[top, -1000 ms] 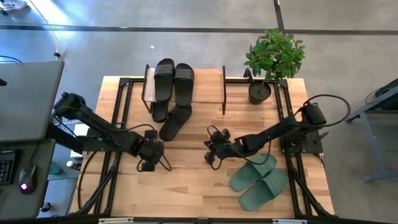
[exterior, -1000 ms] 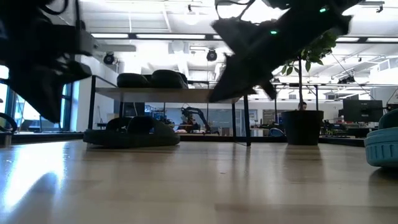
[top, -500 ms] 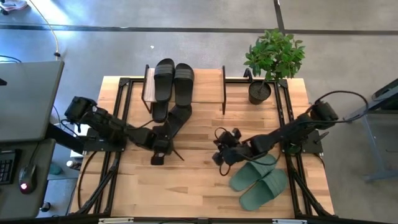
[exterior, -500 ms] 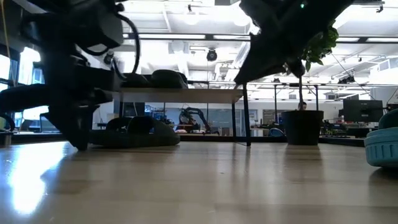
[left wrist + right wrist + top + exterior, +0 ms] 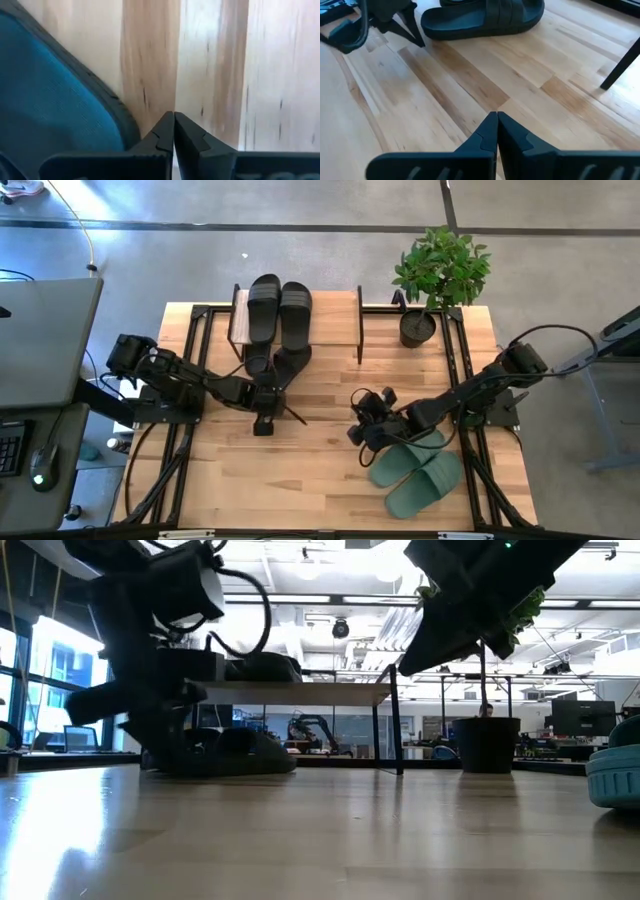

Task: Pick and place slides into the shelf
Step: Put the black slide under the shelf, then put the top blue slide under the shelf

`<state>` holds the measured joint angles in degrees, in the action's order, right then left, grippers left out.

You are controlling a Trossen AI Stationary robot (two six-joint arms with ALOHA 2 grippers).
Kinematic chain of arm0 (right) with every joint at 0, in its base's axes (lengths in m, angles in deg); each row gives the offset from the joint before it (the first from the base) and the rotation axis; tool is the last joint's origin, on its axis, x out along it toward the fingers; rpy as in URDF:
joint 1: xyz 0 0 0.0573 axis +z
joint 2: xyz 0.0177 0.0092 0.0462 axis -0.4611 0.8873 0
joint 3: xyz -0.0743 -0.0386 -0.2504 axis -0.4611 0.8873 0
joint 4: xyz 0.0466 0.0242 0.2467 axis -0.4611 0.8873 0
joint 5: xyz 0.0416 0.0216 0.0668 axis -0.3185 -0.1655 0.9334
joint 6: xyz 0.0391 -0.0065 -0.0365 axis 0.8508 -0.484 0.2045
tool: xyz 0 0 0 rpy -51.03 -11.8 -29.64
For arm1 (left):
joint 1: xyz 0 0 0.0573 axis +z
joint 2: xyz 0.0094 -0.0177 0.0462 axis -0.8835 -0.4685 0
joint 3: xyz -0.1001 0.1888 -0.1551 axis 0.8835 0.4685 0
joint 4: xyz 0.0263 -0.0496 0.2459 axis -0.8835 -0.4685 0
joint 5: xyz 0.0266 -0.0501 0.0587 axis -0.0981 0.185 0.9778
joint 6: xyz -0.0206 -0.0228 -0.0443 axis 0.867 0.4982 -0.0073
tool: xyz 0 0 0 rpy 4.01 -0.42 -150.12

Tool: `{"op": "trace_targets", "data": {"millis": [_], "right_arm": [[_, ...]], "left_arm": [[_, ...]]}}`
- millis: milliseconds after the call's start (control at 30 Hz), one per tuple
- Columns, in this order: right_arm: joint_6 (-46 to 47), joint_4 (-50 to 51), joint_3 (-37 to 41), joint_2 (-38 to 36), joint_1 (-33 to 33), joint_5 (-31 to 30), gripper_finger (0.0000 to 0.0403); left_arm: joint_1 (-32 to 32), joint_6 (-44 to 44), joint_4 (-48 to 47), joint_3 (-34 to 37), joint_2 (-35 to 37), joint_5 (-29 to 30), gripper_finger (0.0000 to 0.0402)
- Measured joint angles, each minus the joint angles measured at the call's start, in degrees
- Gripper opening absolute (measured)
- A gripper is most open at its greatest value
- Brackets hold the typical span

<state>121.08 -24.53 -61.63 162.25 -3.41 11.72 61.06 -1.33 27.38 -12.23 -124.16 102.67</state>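
Two black slides (image 5: 281, 308) lie side by side on the shelf's plank top (image 5: 335, 315). A third black slide (image 5: 257, 360) sits under the shelf. A fourth black slide (image 5: 288, 367) lies slanted on the table in front of the shelf, sole down. My left gripper (image 5: 265, 412) is shut, low at this slide's near end (image 5: 60, 100). The green pair (image 5: 415, 470) lies on the table's near right part. My right gripper (image 5: 364, 431) is shut and hovers over bare wood just left of the green pair, touching nothing. My left gripper has its shut fingers (image 5: 165, 131) right beside the dark sole edge (image 5: 120, 112) of the slanted black slide, at its near end, low over the table. I cannot tell whether the finger touches that edge. The slide lies flat on the table.
A potted plant (image 5: 440, 275) stands at the table's far right corner, right of the shelf. Black frame rails (image 5: 195, 370) run along both table sides. Bare wood (image 5: 320, 470) lies between the arms toward the near edge.
My left gripper has moved from the table's middle toward the far edge and right, down to the slanted black slide's near end. My right gripper has drifted toward the right and near edge, closer to the green pair. Both stayed shut.
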Motion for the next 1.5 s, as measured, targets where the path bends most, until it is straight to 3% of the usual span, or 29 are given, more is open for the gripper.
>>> {"op": "trace_targets", "data": {"millis": [633, 1133, 1500], "right_arm": [[0.02, -0.02, 0.0, 0.0, 0.0, 0.22, 0.0], [0.11, -0.02, 0.0, 0.0, 0.0, 0.47, 0.0], [-0.02, 0.0, 0.0, 0.0, 0.0, 0.59, 0.0]], "left_arm": [[11.75, -6.42, 4.53, -0.04, 0.03, -0.93, 0.0], [13.45, -7.88, 7.93, -0.04, 0.1, -0.62, 0.0001], [13.39, -8.01, 7.9, -0.04, 0.12, -14.93, 0.0025]]}}
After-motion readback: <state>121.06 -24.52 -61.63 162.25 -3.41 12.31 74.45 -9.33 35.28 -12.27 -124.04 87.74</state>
